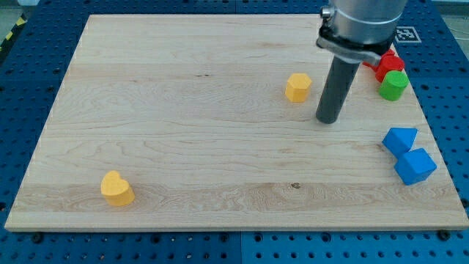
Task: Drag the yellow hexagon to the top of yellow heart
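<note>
The yellow hexagon [297, 86] sits on the wooden board right of centre, in the upper half. The yellow heart [116, 188] lies near the board's bottom left corner, far from the hexagon. My tip [327, 119] rests on the board just right of and slightly below the yellow hexagon, a small gap apart from it.
A red block [388, 63] and a green block [393, 85] sit at the board's right edge near the top, partly behind the rod's mount. Two blue blocks [400, 139] [415, 166] lie at the right edge lower down. The board [183, 110] ends just beyond them.
</note>
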`<control>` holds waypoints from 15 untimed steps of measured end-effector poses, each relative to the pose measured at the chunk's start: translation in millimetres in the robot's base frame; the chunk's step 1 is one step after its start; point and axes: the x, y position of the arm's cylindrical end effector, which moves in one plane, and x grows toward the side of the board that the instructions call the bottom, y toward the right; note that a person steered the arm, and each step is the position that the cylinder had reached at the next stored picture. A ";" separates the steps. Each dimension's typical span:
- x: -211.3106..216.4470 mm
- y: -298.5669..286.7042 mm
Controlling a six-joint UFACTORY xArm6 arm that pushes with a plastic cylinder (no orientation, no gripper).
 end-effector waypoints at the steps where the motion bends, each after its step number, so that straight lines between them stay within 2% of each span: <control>1: -33.0 19.6; 2: -54.2 25.8; 9: -49.3 -82.3; 11: -65.2 -83.3; 15: -65.2 -94.3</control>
